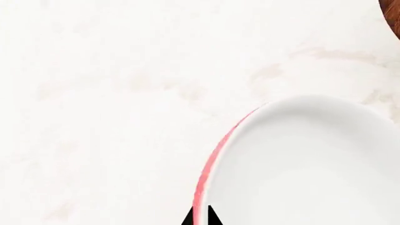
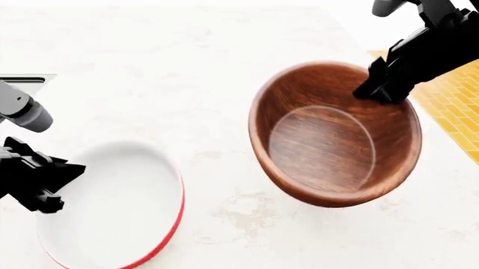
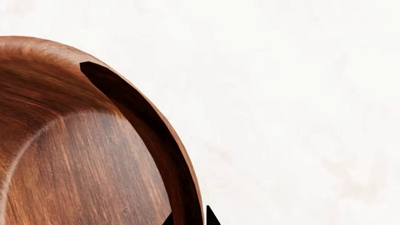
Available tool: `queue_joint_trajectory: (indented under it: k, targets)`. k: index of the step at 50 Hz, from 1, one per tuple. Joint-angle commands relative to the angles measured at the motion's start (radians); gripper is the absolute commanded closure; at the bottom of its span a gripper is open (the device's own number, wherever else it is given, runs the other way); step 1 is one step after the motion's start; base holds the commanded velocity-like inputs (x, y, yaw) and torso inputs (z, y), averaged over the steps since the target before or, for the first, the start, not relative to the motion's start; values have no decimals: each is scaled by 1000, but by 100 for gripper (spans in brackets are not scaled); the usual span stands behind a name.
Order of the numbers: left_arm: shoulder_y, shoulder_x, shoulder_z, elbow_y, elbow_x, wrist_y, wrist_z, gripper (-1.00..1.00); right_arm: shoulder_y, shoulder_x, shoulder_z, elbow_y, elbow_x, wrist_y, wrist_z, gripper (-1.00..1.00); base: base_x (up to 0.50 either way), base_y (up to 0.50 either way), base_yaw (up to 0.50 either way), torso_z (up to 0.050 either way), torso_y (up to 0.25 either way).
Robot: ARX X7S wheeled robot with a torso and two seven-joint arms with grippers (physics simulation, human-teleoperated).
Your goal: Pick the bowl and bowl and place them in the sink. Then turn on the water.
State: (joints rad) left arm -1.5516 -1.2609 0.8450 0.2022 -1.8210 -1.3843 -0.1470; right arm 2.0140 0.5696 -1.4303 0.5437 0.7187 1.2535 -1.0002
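Note:
The red bowl (image 2: 120, 213), white inside, is at the lower left of the head view. My left gripper (image 2: 64, 188) is shut on its left rim. In the left wrist view the rim runs between the fingertips of the left gripper (image 1: 201, 218), with the red bowl (image 1: 312, 164) filling the corner. The wooden bowl (image 2: 333, 134) hangs tilted above the counter. My right gripper (image 2: 382, 92) is shut on its far right rim. The right wrist view shows the wooden bowl (image 3: 81, 154) with its rim between the tips of the right gripper (image 3: 189, 218). The sink's basin and tap are out of view.
Both bowls are over a white marble counter (image 2: 187, 67). A thin grey metal edge (image 2: 30, 78) shows at the far left. Yellow tiled floor (image 2: 449, 106) lies past the counter's right edge. A sliver of the wooden bowl (image 1: 394, 14) shows in the left wrist view.

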Motion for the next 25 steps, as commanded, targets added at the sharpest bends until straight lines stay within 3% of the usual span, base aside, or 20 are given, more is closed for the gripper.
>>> queue_joint_trajectory:
  k: [1, 25]
  targets:
    - [-77, -5, -57, 5, -17, 23, 13, 100, 11, -4, 29, 13, 9, -18, 8, 100, 0, 0, 0, 0, 0]
    - [-184, -16, -168, 83, -86, 102, 30, 100, 13, -8, 189, 78, 36, -144, 113, 100, 0, 0, 0, 0, 0]
